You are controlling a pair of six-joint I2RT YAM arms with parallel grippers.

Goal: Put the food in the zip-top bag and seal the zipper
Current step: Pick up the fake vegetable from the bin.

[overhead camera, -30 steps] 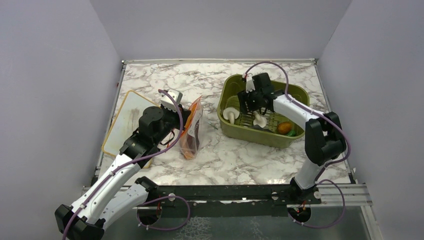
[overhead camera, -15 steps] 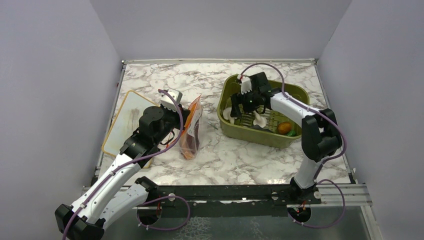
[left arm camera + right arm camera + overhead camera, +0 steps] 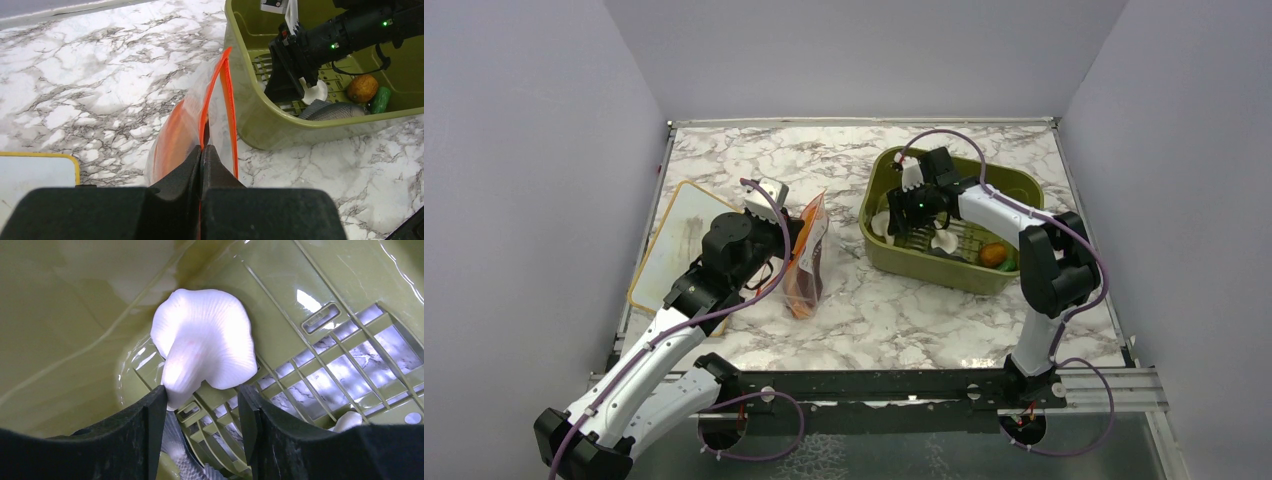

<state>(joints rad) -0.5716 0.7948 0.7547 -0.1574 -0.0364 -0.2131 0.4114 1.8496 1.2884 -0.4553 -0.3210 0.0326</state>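
The clear zip-top bag point(image 3: 810, 255) stands on edge left of the olive tub point(image 3: 924, 264), with orange and dark pieces inside. My left gripper point(image 3: 201, 150) is shut on the bag's mouth edge at the red-orange zipper strip point(image 3: 229, 95); the mouth gapes a little. My right gripper point(image 3: 202, 392) is open, low inside the tub at its left end. A white mushroom point(image 3: 205, 340) lies just ahead of it, its stem against the left finger. A second mushroom point(image 3: 314, 92), a round orange piece point(image 3: 362, 88) and a green bit point(image 3: 380, 99) lie in the tub.
A grey fish-like piece point(image 3: 330, 111) lies on the tub's grid floor. The tan-rimmed white board point(image 3: 674, 235) lies left of the bag, under my left arm. The tub's walls point(image 3: 60, 315) stand close around my right gripper.
My right gripper has moved left inside the tub, up to the white mushroom at the tub's left end. My left gripper and the bag have not moved.
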